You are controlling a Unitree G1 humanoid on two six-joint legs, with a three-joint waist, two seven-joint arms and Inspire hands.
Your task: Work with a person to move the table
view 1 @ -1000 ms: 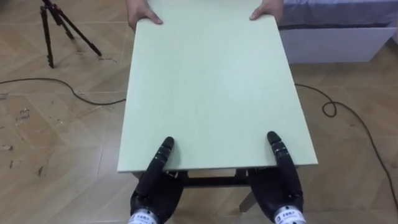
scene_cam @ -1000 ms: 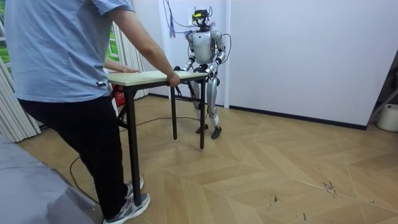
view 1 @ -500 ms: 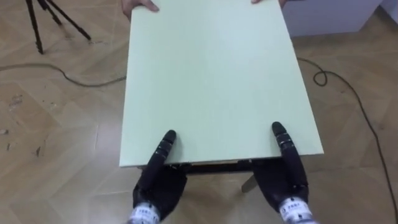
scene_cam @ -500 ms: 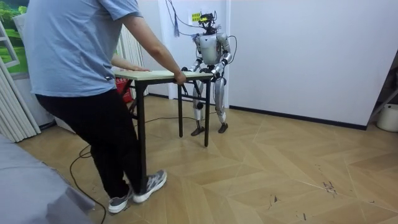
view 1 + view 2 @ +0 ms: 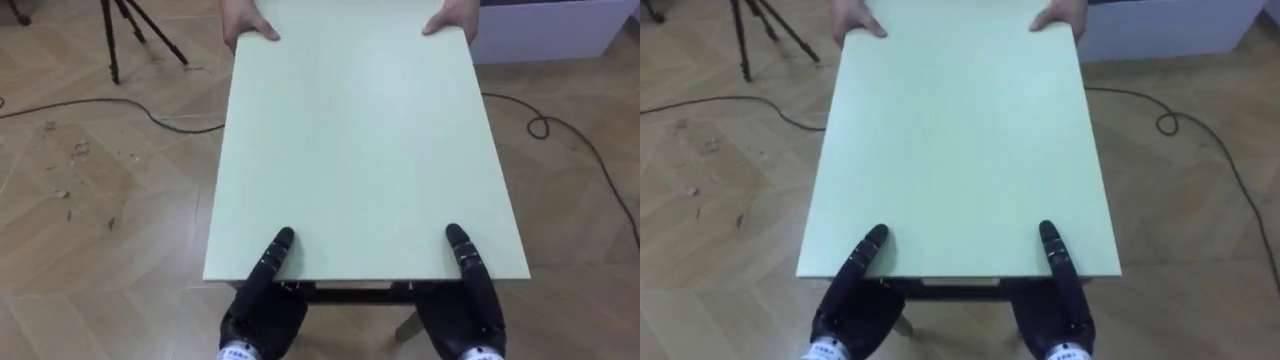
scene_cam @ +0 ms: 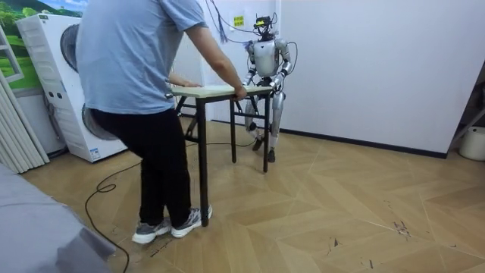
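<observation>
A pale green table [image 5: 360,150] stretches away from me, carried between me and a person [image 6: 144,91]. My left hand [image 5: 262,300] grips its near edge on the left, thumb on top and the rest underneath. At the near right corner my right hand [image 5: 470,310] holds the edge the same way. The person's hands [image 5: 245,22] clasp the two far corners. In the room view I stand at the table's [image 6: 216,90] far end, close to a white wall, facing the person.
A black tripod [image 5: 140,30] stands on the wood floor at the far left, with a dark cable [image 5: 100,105] running past it. Another cable [image 5: 590,150] loops on the right. A grey-white piece of furniture [image 5: 550,20] sits behind the person. A washing machine [image 6: 57,83] stands at the room view's left.
The table, the person and I have all moved toward the room view's right: the person steps forward and I step back. Both my hands keep their hold on the near edge.
</observation>
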